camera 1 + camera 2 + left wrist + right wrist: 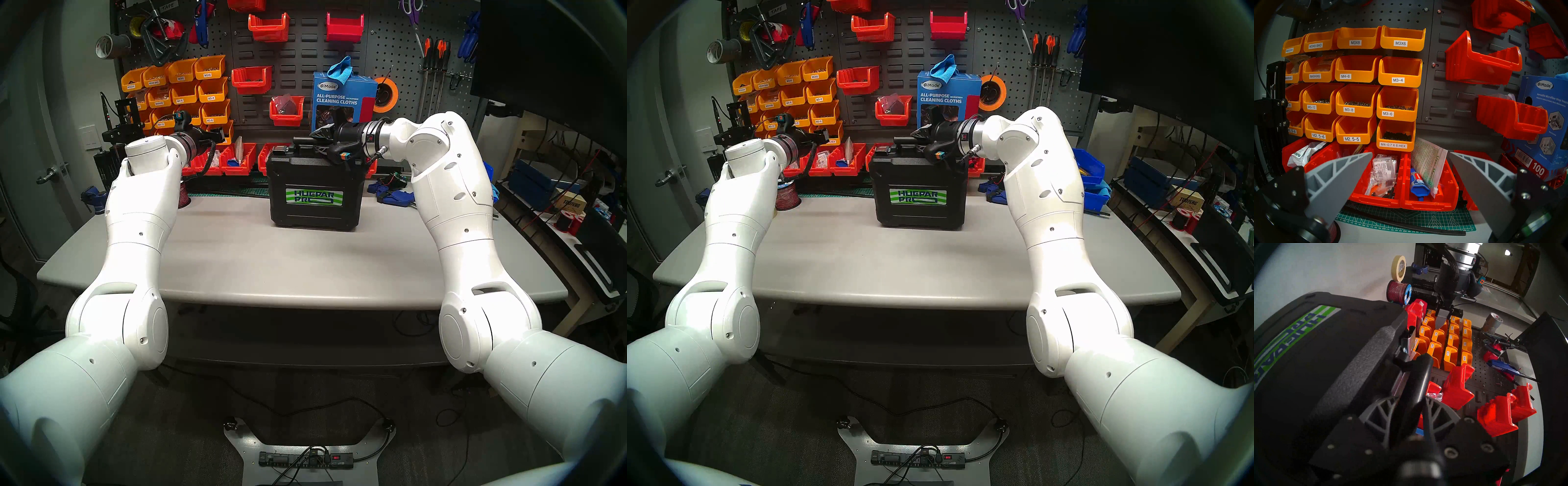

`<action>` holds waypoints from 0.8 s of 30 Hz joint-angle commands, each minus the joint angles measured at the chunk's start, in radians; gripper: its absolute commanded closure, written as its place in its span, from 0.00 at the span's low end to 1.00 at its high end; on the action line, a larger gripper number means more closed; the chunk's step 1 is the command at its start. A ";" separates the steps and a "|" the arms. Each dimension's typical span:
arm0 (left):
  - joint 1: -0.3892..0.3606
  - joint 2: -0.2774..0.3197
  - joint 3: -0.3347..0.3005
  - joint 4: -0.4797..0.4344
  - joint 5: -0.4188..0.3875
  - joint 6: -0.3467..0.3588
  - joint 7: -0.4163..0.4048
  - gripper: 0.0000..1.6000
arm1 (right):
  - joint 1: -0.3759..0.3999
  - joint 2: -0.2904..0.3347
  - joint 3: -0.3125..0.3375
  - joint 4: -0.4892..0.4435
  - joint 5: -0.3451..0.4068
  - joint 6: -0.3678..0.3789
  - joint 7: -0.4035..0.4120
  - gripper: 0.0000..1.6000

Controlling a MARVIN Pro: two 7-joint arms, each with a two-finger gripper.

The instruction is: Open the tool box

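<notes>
The black tool box [312, 200] with its green HUEPAR PRO label stands upright at the back middle of the grey table [271, 264], handle [302, 140] on top. My right gripper [320, 141] reaches in from the right at the top of the case. In the right wrist view its grey fingers [1378, 409] bow around the black handle [1417, 378], shut on it. A silver latch [1407, 344] sits on the top edge beyond the handle. My left gripper [1410, 156] hangs open with nothing in it, off to the left, facing the wall bins.
Orange screw bins [190, 91] and red bins [237, 159] line the pegboard behind the case. A blue cleaning-cloths box [342, 98] stands just behind my right wrist. A red wire spool [788, 197] sits at the back left, blue clamps [390, 195] at the back right.
</notes>
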State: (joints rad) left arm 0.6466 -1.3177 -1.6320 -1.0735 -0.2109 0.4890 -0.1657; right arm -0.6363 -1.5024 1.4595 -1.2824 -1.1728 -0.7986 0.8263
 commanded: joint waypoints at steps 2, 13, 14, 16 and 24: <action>-0.021 -0.002 0.001 -0.012 0.000 -0.001 0.001 0.00 | 0.036 0.008 -0.006 0.007 0.029 -0.045 0.027 1.00; -0.020 -0.002 0.001 -0.012 0.000 -0.001 0.000 0.00 | 0.092 0.047 -0.013 0.091 0.188 -0.075 0.233 1.00; -0.020 -0.002 0.001 -0.012 0.000 -0.001 0.000 0.00 | 0.098 0.052 -0.017 0.099 0.197 -0.075 0.238 1.00; -0.020 -0.002 0.001 -0.012 0.000 -0.001 0.000 0.00 | 0.112 0.064 -0.027 0.116 0.215 -0.076 0.249 1.00; -0.020 -0.002 0.001 -0.012 0.000 -0.002 0.000 0.00 | 0.163 0.091 -0.058 0.163 0.237 -0.084 0.227 1.00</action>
State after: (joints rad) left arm 0.6466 -1.3177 -1.6320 -1.0735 -0.2109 0.4890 -0.1657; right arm -0.5457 -1.4390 1.4161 -1.1372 -0.9580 -0.8841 0.9504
